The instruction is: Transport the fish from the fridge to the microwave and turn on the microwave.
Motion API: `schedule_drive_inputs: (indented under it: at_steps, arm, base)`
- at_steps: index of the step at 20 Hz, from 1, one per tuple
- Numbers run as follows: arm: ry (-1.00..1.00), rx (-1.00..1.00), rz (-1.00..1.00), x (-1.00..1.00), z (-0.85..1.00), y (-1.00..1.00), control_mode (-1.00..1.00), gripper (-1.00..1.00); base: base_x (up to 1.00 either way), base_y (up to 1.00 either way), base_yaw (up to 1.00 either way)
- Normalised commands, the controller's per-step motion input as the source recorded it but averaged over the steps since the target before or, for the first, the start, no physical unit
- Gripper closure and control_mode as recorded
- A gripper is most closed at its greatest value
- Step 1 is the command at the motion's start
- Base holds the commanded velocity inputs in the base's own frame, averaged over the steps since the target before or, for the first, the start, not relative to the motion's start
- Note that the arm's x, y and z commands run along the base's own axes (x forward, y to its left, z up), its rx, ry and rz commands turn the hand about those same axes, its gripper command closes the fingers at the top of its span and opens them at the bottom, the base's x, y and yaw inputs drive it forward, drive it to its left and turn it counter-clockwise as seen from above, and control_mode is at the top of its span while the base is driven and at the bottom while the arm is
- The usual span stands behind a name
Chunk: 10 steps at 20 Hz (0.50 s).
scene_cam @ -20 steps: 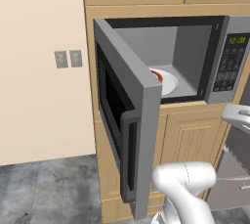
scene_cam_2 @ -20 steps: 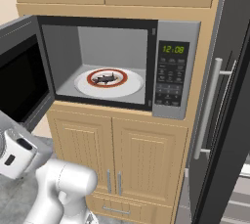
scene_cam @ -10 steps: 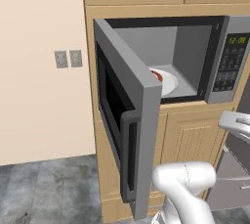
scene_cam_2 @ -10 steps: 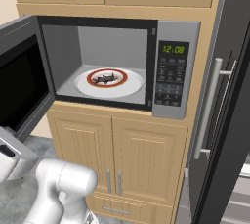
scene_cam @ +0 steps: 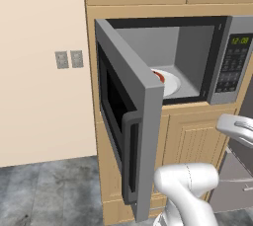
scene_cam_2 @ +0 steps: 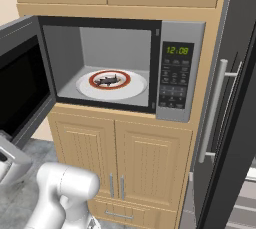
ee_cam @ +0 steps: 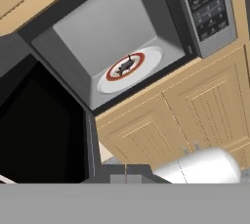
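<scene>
The fish is lying on a red-ringed white plate inside the microwave, already delivered. The microwave door is being left wide open, so it must be shut before the keypad is pressed. Whether the pincer is open or closed cannot be told.

The open microwave carries a white plate on its floor; the fish lies on it.
</scene>
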Motion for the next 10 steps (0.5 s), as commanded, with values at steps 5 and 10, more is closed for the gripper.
schedule_drive_inputs:
  at_steps: [5,10]
  arm:
    - [0.00,0.00,0.00,-0.19,0.00,0.05,-1.00,1.00]
    - [0.00,0.00,0.00,-0.19,0.00,0.08,-1.00,1.00]
  base:
    - [0.00,0.00,0.00]
    - [0.00,0.00,0.00]
